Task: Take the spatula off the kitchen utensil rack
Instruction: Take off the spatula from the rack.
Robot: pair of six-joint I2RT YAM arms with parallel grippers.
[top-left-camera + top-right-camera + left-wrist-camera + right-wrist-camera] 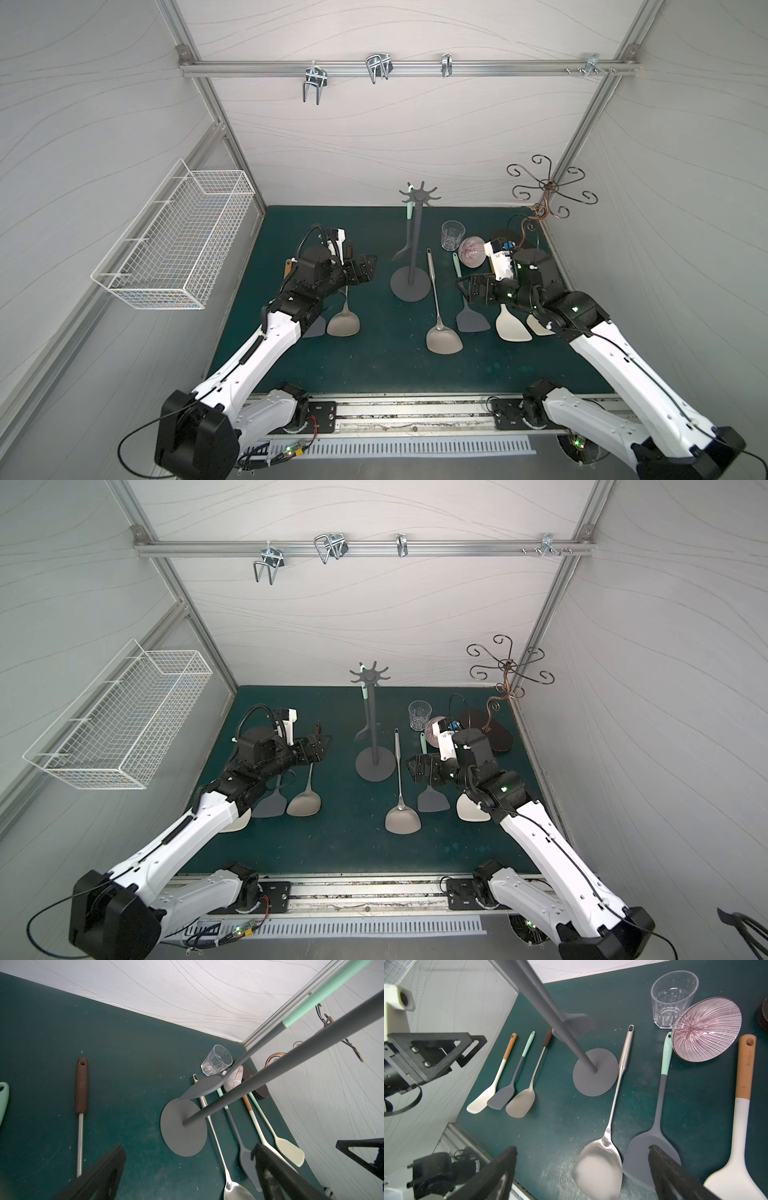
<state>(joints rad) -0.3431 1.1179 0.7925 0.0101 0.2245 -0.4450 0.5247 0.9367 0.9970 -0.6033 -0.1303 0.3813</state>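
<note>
Spatula (402, 252) hangs untouched on the kitchen utensil rack (410, 287), nothing done yet; my left gripper (369, 266) and right gripper (464, 286) flank the rack, jaws apart, empty.

Left gripper (368, 266) left of centre, right gripper (463, 286) right of centre; both jaws wide, empty, facing inward.

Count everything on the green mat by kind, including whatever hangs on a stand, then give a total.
Spatulas: 8 (hanging spatula; lying spatulas)
Glass: 1
Bowl: 1
Stands: 2 (grey rack; bronze stand)
Total: 12
</note>
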